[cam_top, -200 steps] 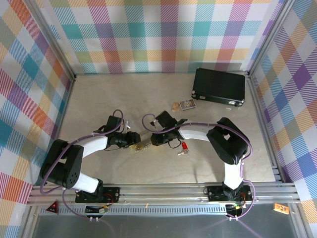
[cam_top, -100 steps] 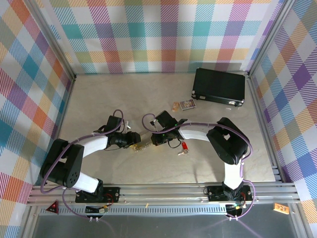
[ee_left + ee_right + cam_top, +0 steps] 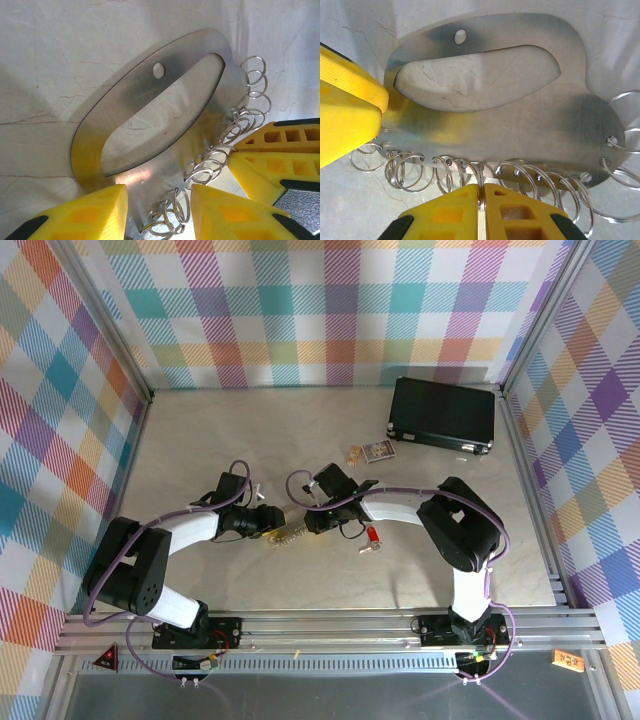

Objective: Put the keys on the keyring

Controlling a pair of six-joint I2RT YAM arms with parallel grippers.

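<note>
Key [image 3: 372,535], red head, lies loose on table [image 3: 200,440], 4 o'clock of keyring [image 3: 580,115], not yet threaded

Left gripper [image 3: 160,200]: jaws part open, at the keyring's 9 o'clock end

Right gripper [image 3: 481,192]: pinched tight on one split ring [image 3: 480,176]

Step, as judged: readying a ring for the key. Next move needs that coil pried apart and the key fetched

Black case [image 3: 443,414]: far, 1 o'clock

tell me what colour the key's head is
Bright red; the key shows best in the top external view.
</note>
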